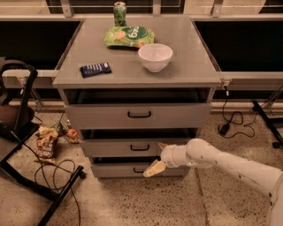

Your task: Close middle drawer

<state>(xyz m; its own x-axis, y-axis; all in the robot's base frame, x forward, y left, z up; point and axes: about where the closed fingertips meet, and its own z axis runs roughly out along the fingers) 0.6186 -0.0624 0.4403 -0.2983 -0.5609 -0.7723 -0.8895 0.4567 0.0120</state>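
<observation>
The grey metal cabinet (194,73) has three drawers. The middle drawer (110,148) is under the taller top drawer (97,115), and its low front stands a little forward, with a dark gap above it. Its small black handle (139,148) is free. The gripper (153,159) is in front of the cabinet, just right of this handle, on the white arm (230,164) that comes from the lower right. Its jaws are spread: one finger is by the middle drawer's front and the other points down-left across the bottom drawer (115,170). I cannot tell if the upper one touches. On the top are a green can (120,9), a green snack bag (129,36), a white bowl (155,56) and a blue bar (95,69).
</observation>
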